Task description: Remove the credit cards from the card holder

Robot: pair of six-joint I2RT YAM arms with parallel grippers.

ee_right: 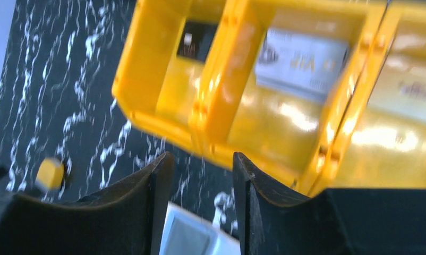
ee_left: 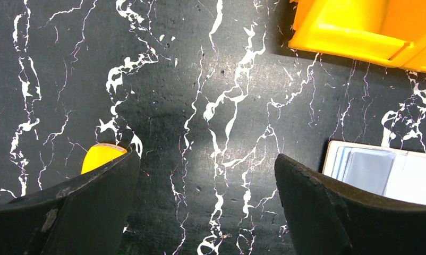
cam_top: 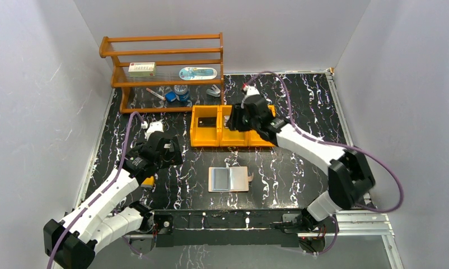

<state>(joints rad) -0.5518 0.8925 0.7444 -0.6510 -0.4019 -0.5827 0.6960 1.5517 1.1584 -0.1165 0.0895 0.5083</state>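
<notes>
One card holder [cam_top: 229, 179] lies on the desk [cam_top: 300, 168]; one orange tray [cam_top: 204, 140] has three compartments. Three cards show in it, one per compartment: one black card [ee_right: 195, 42]; one silvery card [ee_right: 304, 61]; one brownish card [ee_right: 407, 95]. One wooden rack [cam_top: 160, 53]; one small yellow block [ee_left: 99, 156]; two arms.

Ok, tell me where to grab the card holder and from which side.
Probably the little closure tab on the card holder's right edge, coming in from the right. The holder lies spread open and flat on the table, so its edges offer little to pinch; the tab sticks out past them.
</notes>
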